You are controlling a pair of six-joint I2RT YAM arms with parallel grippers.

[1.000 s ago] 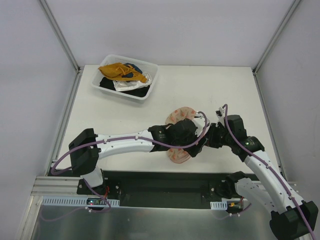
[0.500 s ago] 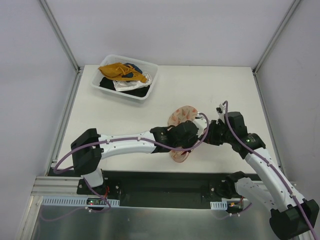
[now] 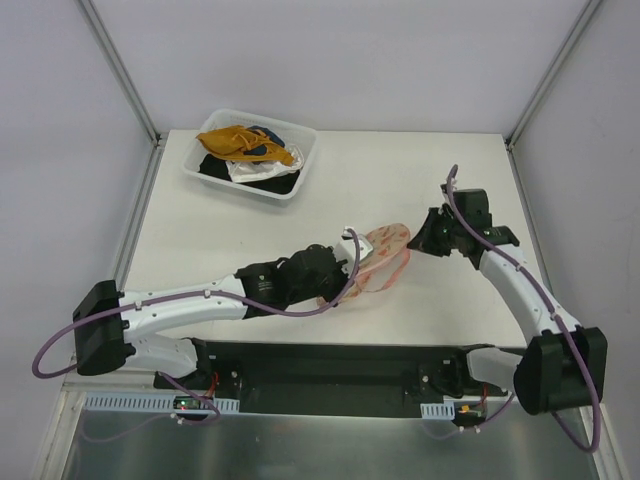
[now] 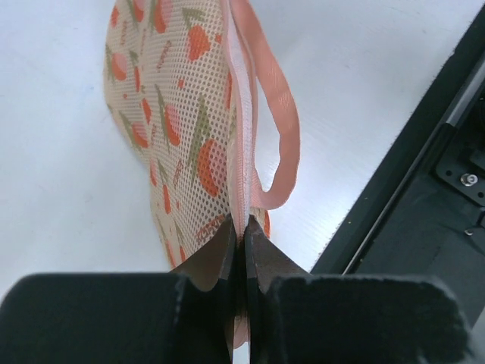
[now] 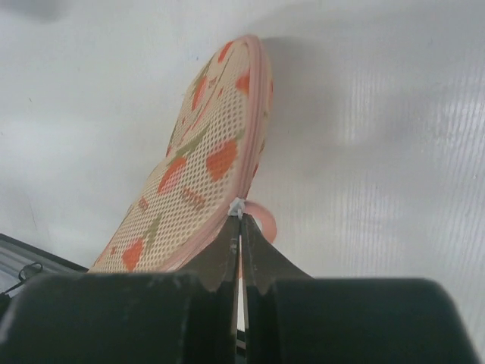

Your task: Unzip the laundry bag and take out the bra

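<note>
The laundry bag (image 3: 384,252), pale pink mesh with orange-red prints, stands on edge on the table, stretched between my two grippers. My left gripper (image 3: 351,264) is shut on the bag's zipper rim (image 4: 241,174) at its near-left end. A pink strap loop (image 4: 277,129) hangs beside that rim. My right gripper (image 3: 419,240) is shut on the small white zipper pull (image 5: 237,206) at the bag's (image 5: 198,176) right end. The zipper looks closed along the edge I can see. The bra is hidden.
A clear plastic bin (image 3: 301,170) holding mustard, white and black clothes stands at the far left of the table. The black base rail (image 3: 330,365) runs along the near edge, close to the bag and showing in the left wrist view (image 4: 424,205).
My left gripper has shut on the bag's rim and drawn back to the left. My right gripper has moved toward the table's far side with the pull. The bag has swung from lengthwise to crosswise.
</note>
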